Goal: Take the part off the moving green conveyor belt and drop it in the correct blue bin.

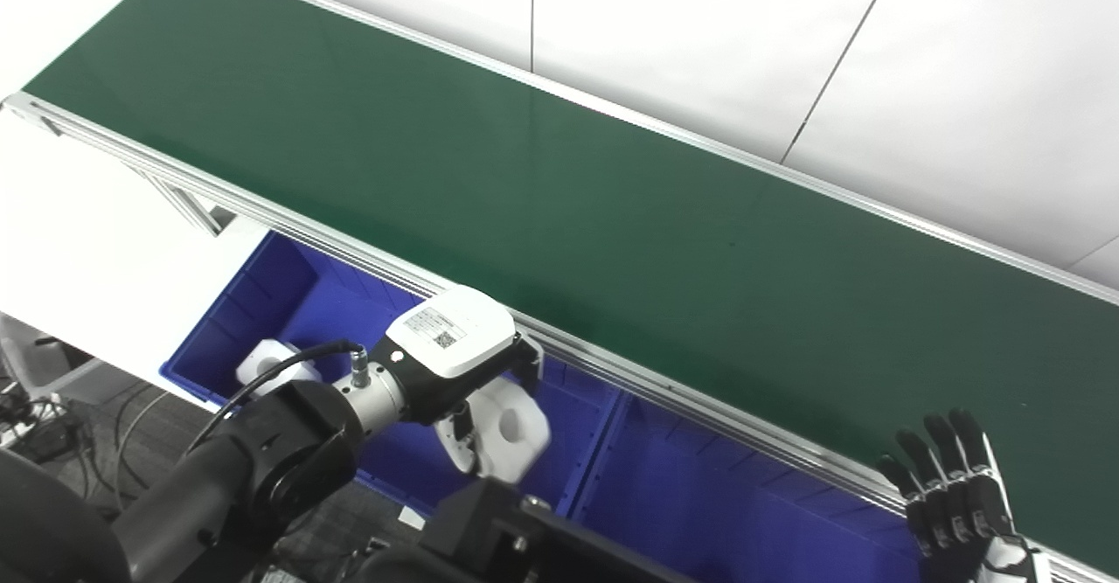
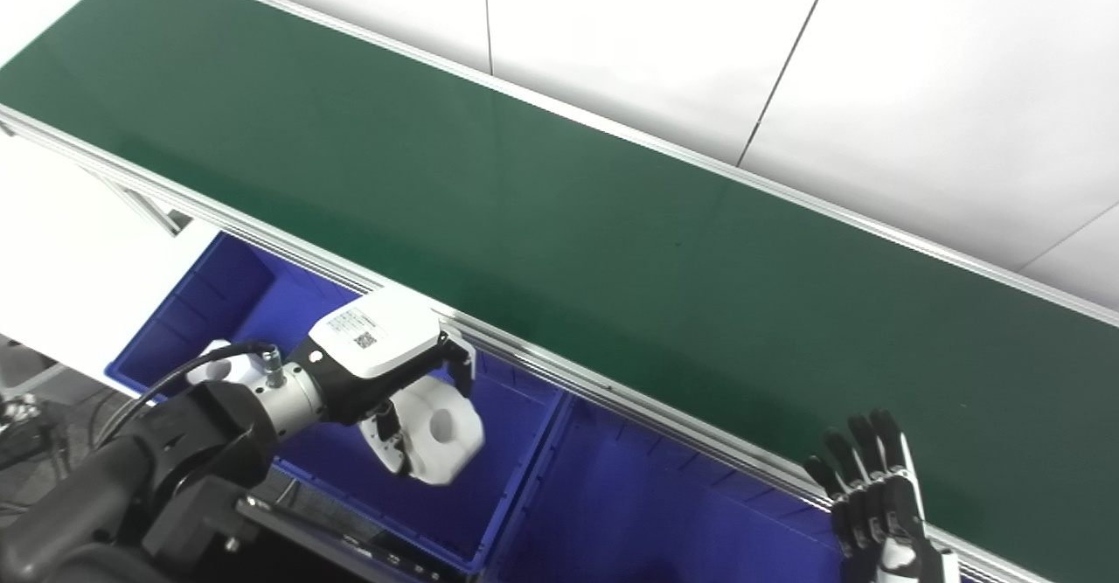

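While the green conveyor belt (image 1: 559, 216) runs bare across the view, the left robot hand (image 1: 463, 364) grasps a white part (image 1: 507, 426) above the left blue bin (image 1: 288, 294), where another white part (image 1: 267, 364) lies. The right robot hand (image 1: 957, 496) is released, fingers spread, at the belt's near rail beside the right blue bin (image 1: 699, 504).
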`<state>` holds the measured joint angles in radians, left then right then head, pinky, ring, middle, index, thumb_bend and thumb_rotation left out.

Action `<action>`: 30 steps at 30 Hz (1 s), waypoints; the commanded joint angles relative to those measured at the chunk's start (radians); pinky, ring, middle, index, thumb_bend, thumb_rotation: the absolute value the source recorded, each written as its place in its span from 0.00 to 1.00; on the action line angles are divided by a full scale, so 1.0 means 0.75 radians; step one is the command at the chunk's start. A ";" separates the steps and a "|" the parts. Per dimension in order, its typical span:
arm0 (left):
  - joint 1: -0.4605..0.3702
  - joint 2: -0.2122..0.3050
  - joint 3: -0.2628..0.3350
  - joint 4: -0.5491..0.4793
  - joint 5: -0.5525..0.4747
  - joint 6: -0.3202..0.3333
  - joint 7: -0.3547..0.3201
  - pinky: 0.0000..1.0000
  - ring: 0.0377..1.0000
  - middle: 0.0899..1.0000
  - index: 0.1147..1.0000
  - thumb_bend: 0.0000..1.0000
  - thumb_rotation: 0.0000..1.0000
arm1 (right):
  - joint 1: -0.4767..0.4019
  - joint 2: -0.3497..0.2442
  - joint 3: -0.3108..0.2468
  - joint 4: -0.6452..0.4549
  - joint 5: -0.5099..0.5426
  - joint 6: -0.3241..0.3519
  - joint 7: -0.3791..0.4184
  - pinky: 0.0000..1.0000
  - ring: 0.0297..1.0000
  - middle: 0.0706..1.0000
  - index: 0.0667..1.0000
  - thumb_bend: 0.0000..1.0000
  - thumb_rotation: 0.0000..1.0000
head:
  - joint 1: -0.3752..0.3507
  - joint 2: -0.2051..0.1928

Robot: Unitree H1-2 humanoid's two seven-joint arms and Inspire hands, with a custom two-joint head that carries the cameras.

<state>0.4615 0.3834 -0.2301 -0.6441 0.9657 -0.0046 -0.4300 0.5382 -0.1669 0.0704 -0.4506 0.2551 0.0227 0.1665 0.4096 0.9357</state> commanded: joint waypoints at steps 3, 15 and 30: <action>0.037 -0.005 0.036 -0.112 -0.179 0.044 -0.056 0.58 0.58 0.59 0.61 0.79 0.42 | -0.010 -0.012 -0.012 -0.043 0.014 0.021 0.008 0.83 0.91 0.94 0.95 0.78 0.86 | 0.001 0.001; 0.020 0.030 0.080 -0.205 -0.259 0.164 -0.308 0.88 0.93 0.96 0.91 1.00 0.69 | -0.027 -0.017 -0.015 -0.027 0.007 0.020 0.011 0.84 0.91 0.93 0.94 0.79 0.86 | -0.002 -0.005; -0.044 -0.130 0.211 -0.338 -1.038 0.372 -0.241 0.97 1.00 1.00 1.00 1.00 0.64 | -0.022 0.018 0.037 -0.034 -0.056 0.014 0.001 0.84 0.90 0.92 0.93 0.80 0.84 | -0.304 -0.007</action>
<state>0.4309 0.3421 -0.1004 -0.8622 0.3747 0.2593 -0.7003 0.5212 -0.1694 0.0811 -0.4441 0.2358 0.0343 0.1651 0.1818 0.9311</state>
